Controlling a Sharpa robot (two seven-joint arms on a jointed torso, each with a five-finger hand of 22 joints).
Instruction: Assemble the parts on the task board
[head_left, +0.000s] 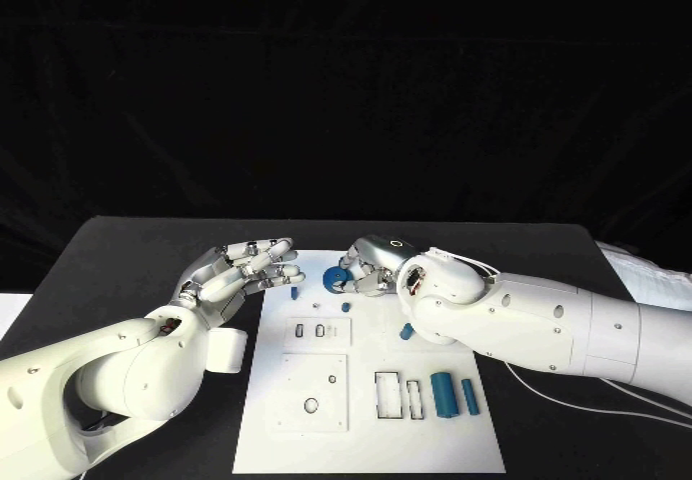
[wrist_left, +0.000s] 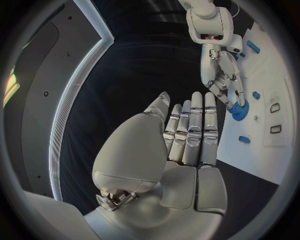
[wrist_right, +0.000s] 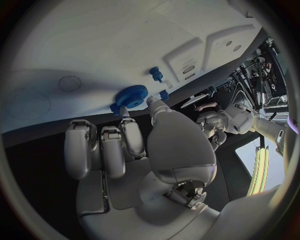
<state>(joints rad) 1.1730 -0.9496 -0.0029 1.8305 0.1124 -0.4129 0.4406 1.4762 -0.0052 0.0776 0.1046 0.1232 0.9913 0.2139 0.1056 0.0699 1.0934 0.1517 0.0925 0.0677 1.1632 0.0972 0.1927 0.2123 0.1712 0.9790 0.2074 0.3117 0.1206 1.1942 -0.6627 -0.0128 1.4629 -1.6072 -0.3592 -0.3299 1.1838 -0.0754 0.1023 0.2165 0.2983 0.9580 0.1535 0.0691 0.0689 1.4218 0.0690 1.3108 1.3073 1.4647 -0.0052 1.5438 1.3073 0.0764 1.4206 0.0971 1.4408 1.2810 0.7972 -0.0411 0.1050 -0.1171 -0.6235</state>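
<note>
Parts are lying on the white task board (head_left: 433, 440) in the middle of the black table (head_left: 130, 250). One of them, a round blue gear (head_left: 336, 279), is sitting at the far edge of the board, and the right hand (head_left: 378, 268) is pinching it with its fingertips (wrist_right: 128, 112). I am guessing the step now is getting this gear onto its spot on the board. To do it well, the hand should be keeping the gear flat, lining it up right over its place, and pushing down softly, not hard.

The left hand (head_left: 238, 270) is waiting just to the left of the board's far corner. Its fingers are straight and side by side, and it is holding nothing.

Other small blue pieces are lying close by: a tiny peg (head_left: 294, 294) near the gear and another small piece (head_left: 407, 331) a bit nearer. Two blue cylinders (head_left: 454, 394) are resting at the near right of the board, beside some dark slots (head_left: 388, 395). The tiny peg is lying very close to the gear, so the fingers could be bumping it. The right arm is also covering part of the board, so I cannot tell what is under it
</note>
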